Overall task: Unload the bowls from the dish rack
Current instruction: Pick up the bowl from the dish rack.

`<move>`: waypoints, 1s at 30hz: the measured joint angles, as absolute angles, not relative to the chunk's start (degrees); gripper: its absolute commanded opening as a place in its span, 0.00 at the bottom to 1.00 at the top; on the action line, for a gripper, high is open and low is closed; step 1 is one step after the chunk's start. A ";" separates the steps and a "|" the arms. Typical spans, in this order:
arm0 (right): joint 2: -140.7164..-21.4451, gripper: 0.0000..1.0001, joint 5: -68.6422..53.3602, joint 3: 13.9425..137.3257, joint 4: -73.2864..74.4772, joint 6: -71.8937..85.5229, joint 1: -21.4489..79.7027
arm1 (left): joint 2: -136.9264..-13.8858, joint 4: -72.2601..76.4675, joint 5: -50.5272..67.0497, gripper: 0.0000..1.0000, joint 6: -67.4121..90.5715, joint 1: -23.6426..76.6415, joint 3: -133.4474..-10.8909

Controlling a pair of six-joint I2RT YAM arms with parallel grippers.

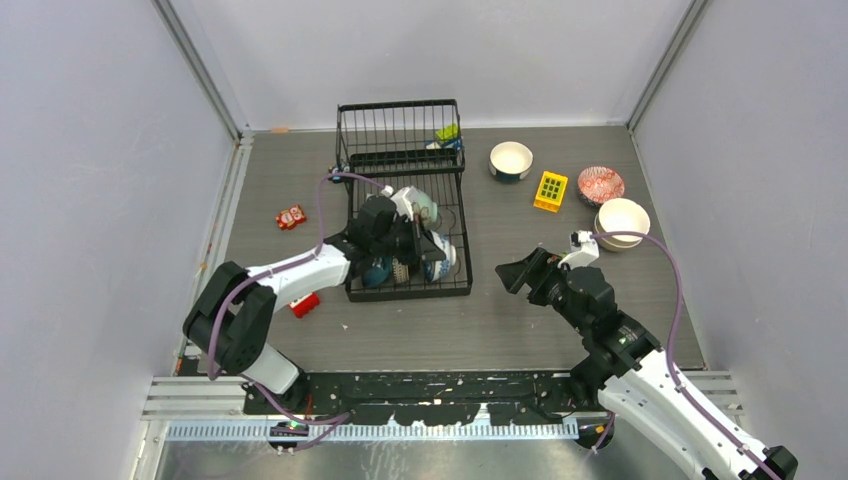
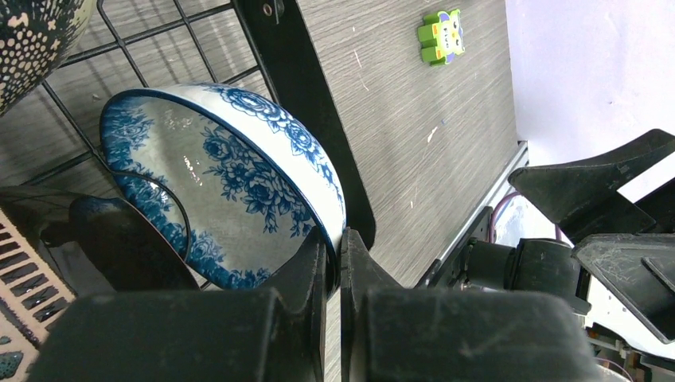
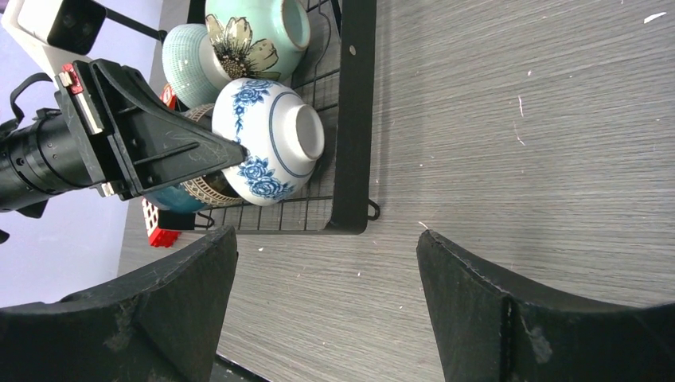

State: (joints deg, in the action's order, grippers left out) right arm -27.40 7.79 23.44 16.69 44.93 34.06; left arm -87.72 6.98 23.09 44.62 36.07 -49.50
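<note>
Your widest surface is the table (image 1: 560, 320), and on it the rack (image 1: 408, 290) sits around your left gripper (image 2: 334, 253).

That left gripper is pinched nearly closed on the rim of the blue bowl (image 2: 231, 183): one finger is inside the bowl and one outside, with only the wall's thickness between them. The bowl is tipped on its side in the rack's near right corner. Its foot points toward your right gripper (image 3: 326, 239), and the rack's black edge bar runs just beyond it.

Your right gripper is spread wide and holds nothing. It hovers over bare table just off that same rack corner, with the blue bowl straight ahead of it.

Crowding the left gripper inside the rack are a teal bowl (image 3: 255, 28) with a painted flower, a pale ribbed bowl (image 3: 185, 56) beside it, and a brown-patterned one under the fingers, mostly hidden.

Four bowls stand on the table beyond your right gripper: a stack of two cream bowls (image 1: 622, 220) nearest, a red-patterned bowl (image 1: 600, 184) just past it, and a white bowl (image 1: 511, 159) farther off toward the rack.

A yellow block (image 1: 550, 190) lies between the white and red-patterned bowls. A green block (image 2: 442, 36) shows on the table past the rack's bar.
</note>
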 measured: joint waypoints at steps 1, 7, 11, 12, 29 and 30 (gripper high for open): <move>-27.40 0.87 7.79 23.44 16.69 44.93 34.06 | -87.55 6.98 23.11 0.00 44.60 36.01 -49.34; -27.40 0.86 7.79 23.44 16.69 44.88 34.06 | -86.56 6.85 23.16 0.00 44.60 35.94 -48.77; -27.90 0.86 7.73 23.44 16.51 44.73 34.06 | -85.76 8.05 23.24 0.00 44.88 35.46 -47.31; -28.69 0.86 7.51 23.44 16.23 44.69 34.06 | -85.54 9.04 23.42 0.00 45.23 35.29 -46.59; -35.16 0.85 3.44 23.29 13.04 44.12 34.06 | -84.29 21.54 28.73 0.00 52.29 31.05 -39.35; -34.96 0.85 3.44 23.14 12.88 44.12 34.06 | -84.27 21.98 28.95 0.00 52.58 30.92 -39.11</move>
